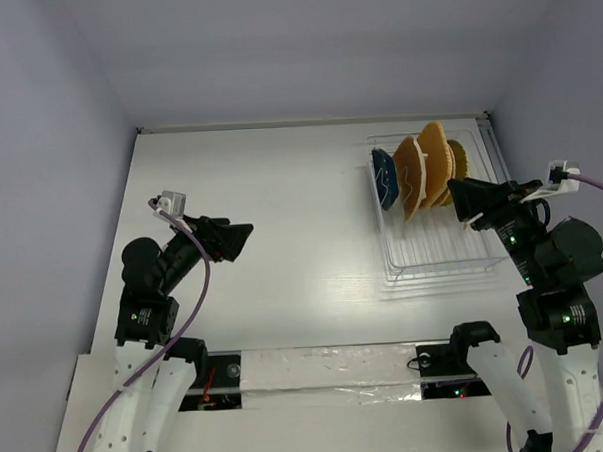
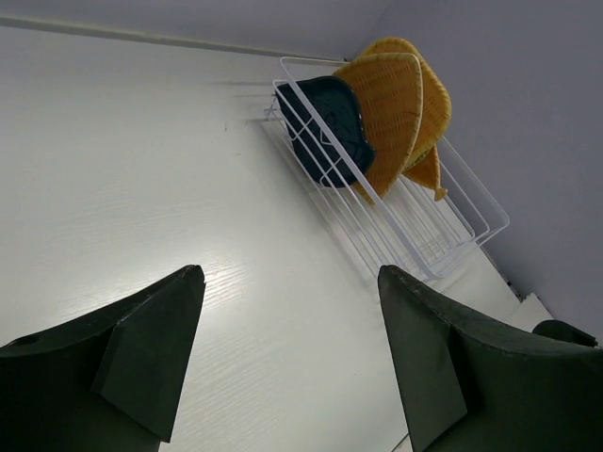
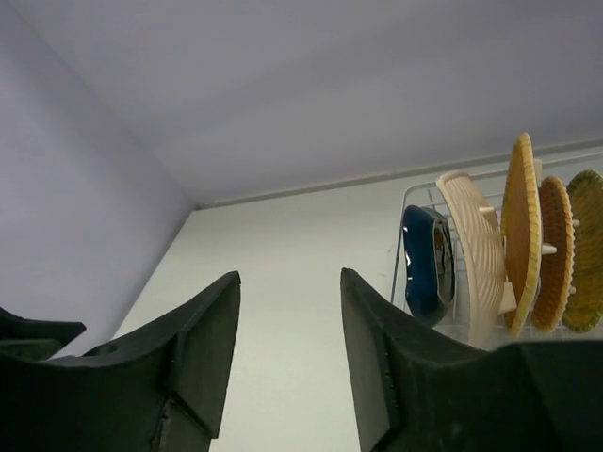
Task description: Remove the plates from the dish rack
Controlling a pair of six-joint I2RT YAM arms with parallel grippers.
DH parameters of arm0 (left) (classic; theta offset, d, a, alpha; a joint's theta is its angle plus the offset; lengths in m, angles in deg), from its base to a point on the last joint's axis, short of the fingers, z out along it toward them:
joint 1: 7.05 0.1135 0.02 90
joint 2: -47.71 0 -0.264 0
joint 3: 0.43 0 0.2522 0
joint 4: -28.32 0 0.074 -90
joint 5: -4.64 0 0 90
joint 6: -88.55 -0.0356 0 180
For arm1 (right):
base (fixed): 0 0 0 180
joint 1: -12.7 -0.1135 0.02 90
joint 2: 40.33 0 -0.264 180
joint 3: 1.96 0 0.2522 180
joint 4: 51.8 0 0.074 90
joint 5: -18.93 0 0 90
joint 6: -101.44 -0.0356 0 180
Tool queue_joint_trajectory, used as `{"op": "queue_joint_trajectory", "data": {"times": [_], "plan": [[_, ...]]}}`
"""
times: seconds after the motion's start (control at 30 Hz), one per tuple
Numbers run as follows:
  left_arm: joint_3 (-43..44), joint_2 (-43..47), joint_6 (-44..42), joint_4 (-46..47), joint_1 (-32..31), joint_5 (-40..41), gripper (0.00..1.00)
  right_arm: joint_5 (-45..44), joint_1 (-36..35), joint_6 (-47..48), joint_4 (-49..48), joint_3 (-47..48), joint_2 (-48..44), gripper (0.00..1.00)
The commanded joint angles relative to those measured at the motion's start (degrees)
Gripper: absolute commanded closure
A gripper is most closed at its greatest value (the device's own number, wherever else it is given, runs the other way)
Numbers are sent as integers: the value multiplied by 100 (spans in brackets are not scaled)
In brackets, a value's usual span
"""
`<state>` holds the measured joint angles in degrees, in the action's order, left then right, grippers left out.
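The bench (image 1: 281, 217) is white, with walls on three sides. The clear dish rack (image 1: 443, 252) sits at the bench's far right corner, its long side along the right edge. That puts it within the right arm's reach, which is likely why that arm is the one beside it.

Plates stand on edge in the wire dividers at the rack's far end. This keeps them upright and apart, which suits a pinch on the rim. The orange-yellow plates (image 1: 427, 168) form a row, with the blue plate (image 1: 384, 179) at its left end. None is out of the rack yet.

The right end effector (image 1: 460, 194) is over the rack, just beside the orange row, jaws partly apart and empty. The left end effector (image 1: 244, 232) is over the bench's left half, well apart from the rack, jaws spread wide and empty.

Unclear:
- The orange plate count, as they overlap from above.
- The rightmost plate, cut off in the right wrist view.
- The tray's clear walls, which are hard to trace.
- Whether the right fingers touch a plate.
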<state>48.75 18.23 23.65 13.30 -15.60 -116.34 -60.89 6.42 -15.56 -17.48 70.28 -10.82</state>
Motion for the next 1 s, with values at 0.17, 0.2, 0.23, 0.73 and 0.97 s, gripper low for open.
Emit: {"op": "queue_joint_trajectory", "data": {"times": [0.17,0.2,0.23,0.73,0.97], "plan": [[299,38,-164,-67,-14,92,29,266,40,292,106,278,212,73],[290,73,-198,-94,-14,118,29,292,40,318,167,296,378,87],[290,99,-225,-129,-14,145,30,327,40,371,185,296,379,88],[88,117,-260,-393,-129,514,100,-3229,-1525,1057,651,1226,3383,99],[79,144,-234,-454,-129,681,64,-3496,-1525,1277,625,1754,4773,41]]}}
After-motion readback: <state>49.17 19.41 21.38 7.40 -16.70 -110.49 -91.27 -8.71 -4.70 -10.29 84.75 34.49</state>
